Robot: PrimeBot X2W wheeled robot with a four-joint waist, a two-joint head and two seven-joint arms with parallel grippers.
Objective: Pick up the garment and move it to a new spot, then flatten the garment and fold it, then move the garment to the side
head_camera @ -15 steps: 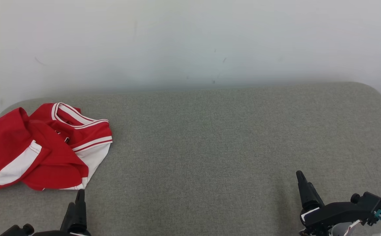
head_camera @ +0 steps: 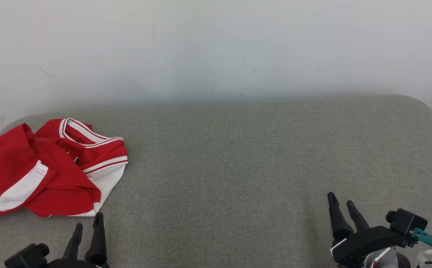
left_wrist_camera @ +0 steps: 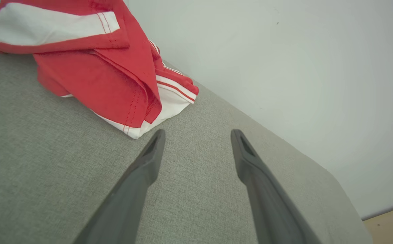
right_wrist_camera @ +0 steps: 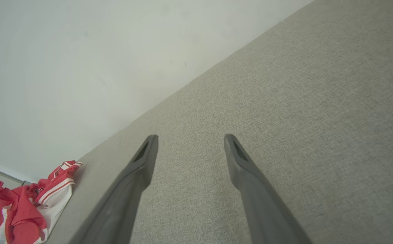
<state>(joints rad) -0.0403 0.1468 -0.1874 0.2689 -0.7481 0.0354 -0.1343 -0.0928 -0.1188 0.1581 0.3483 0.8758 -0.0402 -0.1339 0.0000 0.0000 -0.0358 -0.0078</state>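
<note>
A crumpled red-and-white jersey lies at the tabletop left. The left gripper sits just beside it, apparently for pickup. Its fingers and those of the right gripper are apart.

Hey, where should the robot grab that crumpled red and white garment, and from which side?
Probably the white-edged corner of the garment that points toward the robot. It sticks out from the crumpled heap, and the open left gripper sits just short of it, so come in low from the near side.
</note>
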